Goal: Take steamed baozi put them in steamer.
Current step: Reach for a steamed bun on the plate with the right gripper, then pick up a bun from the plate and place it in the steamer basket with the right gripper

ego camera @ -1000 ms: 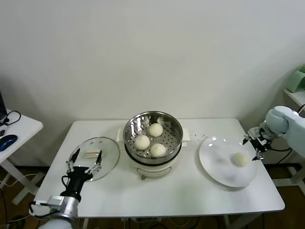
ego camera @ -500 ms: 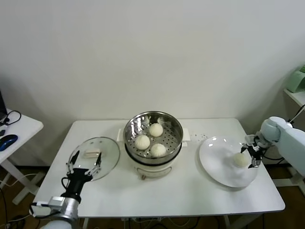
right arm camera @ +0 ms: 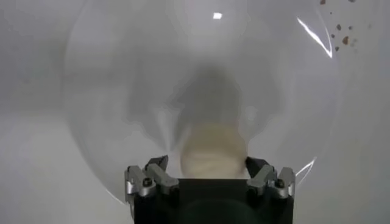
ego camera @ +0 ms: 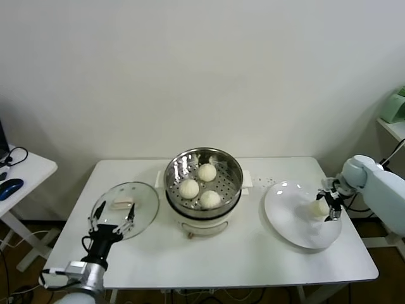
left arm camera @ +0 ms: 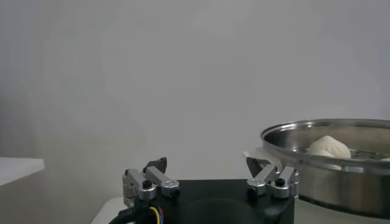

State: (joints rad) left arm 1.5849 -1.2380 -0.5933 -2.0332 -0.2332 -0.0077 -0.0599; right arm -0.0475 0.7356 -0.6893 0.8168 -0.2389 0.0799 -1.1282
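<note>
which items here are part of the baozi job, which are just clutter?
In play: last baozi on plate; three baozi in steamer; right gripper open around the last one.
Clutter: glass lid; left gripper, idle; side table; mouse.

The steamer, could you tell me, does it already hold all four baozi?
No, the steamer holds three baozi, and a fourth bun sits on the white plate.

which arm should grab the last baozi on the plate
Right. The right gripper is open with its fingers straddling the last baozi on the white plate. The left gripper sits far off, near the glass lid, across the steamer.
</note>
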